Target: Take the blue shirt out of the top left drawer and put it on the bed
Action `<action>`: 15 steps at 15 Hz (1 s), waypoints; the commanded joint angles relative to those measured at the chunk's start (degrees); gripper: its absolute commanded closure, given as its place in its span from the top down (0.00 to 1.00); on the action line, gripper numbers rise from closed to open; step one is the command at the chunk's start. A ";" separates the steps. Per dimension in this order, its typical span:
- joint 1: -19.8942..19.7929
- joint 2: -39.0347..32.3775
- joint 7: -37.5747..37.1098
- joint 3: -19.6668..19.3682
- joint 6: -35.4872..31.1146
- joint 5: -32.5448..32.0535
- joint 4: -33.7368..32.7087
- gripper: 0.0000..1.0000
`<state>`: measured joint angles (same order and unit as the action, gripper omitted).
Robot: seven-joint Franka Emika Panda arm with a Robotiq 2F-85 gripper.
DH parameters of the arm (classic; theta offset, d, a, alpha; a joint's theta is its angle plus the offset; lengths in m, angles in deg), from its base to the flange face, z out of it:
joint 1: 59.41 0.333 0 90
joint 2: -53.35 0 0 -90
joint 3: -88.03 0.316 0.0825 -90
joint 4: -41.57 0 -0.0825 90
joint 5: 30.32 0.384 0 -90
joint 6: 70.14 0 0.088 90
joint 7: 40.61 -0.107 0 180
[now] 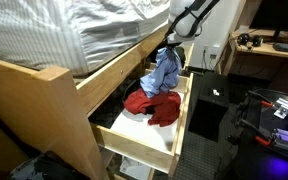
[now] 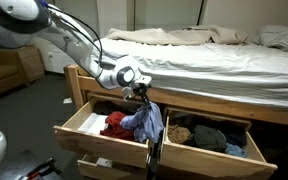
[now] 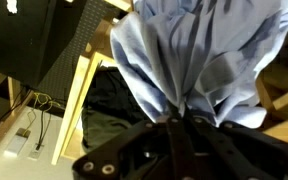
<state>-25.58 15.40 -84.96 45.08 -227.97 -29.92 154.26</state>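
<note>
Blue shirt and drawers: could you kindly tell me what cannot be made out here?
1. Gripper fingertips: wrist view, buried in the blue shirt folds.
2. Top drawer floor: exterior view, partly covered by the red garment.
3. Lower drawer contents: exterior view, cut off by the bottom edge.

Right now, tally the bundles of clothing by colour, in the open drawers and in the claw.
Blue: 2, a piece in the neighbouring drawer and the blue shirt hanging from the claw.
Red: 1, the red garment in the drawer below it.
Dark: 2, a black piece behind the red garment and the dark heap in the neighbouring drawer.
Tan: 1, the tan piece beside it.
Total: 6
</note>
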 commanded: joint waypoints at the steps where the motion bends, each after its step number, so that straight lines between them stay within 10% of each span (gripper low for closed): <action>1: 8.88 9.13 -9.33 -9.61 1.05 -10.35 5.13 0.01; 9: 35.76 15.53 -32.10 -38.07 10.36 -31.31 0.78 0.01; 15: 52.66 6.14 -38.47 -57.80 8.59 -26.84 -1.67 0.01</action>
<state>21.40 28.59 -121.41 -5.19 -219.63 -60.16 153.60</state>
